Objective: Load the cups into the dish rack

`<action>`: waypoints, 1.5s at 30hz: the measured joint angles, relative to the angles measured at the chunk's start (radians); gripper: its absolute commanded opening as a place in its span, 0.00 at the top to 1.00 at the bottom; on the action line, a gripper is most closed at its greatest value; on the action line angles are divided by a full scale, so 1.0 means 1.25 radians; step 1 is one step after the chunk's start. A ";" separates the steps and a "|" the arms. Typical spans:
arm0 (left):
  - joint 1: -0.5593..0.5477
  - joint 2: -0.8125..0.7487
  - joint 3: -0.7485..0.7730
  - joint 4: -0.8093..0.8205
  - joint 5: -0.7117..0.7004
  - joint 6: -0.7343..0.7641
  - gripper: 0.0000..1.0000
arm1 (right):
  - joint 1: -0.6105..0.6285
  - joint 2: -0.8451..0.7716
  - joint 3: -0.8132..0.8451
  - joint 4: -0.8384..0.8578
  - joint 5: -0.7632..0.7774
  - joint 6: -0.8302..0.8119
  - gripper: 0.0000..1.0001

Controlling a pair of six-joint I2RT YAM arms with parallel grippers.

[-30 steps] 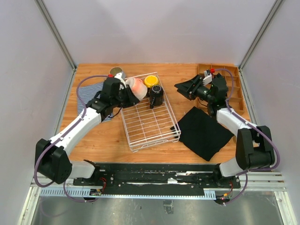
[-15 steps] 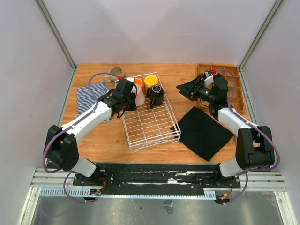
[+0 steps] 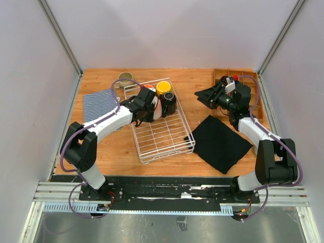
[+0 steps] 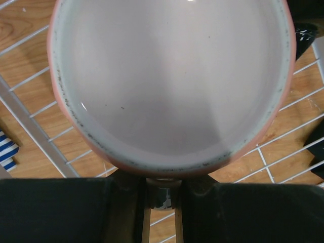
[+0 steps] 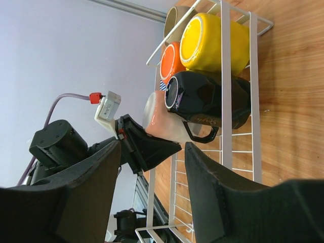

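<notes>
Left jaws grip the pink cup (image 4: 167, 76) sideways, its base facing them; right jaws half open.

You'll see a smooth, softly shiny glaze on the base of the pale pink mug (image 4: 167, 86), its foot ring flecked with dark specks. The yellow mug (image 5: 212, 43) and black mug (image 5: 207, 98) are both glossy ceramic. The dish rack (image 5: 226, 152) is smooth white coated wire. Your table (image 3: 202, 81) is grained wood, and the black cloth (image 3: 220, 142) looks matt.
</notes>
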 measured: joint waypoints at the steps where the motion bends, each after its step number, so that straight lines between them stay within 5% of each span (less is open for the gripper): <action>1: 0.000 0.009 0.000 0.000 -0.002 0.003 0.99 | -0.001 0.000 -0.001 0.000 0.000 0.000 0.46; 18: -0.021 0.045 -0.018 0.043 -0.027 0.023 0.99 | -0.011 0.000 -0.002 0.000 -0.012 0.000 0.46; 32: -0.025 0.045 -0.041 0.104 -0.036 0.018 0.46 | -0.016 0.000 -0.002 -0.003 -0.016 0.000 0.45; 45: -0.025 0.030 -0.041 0.130 -0.058 0.003 0.24 | -0.016 -0.036 0.030 -0.188 0.004 -0.092 0.44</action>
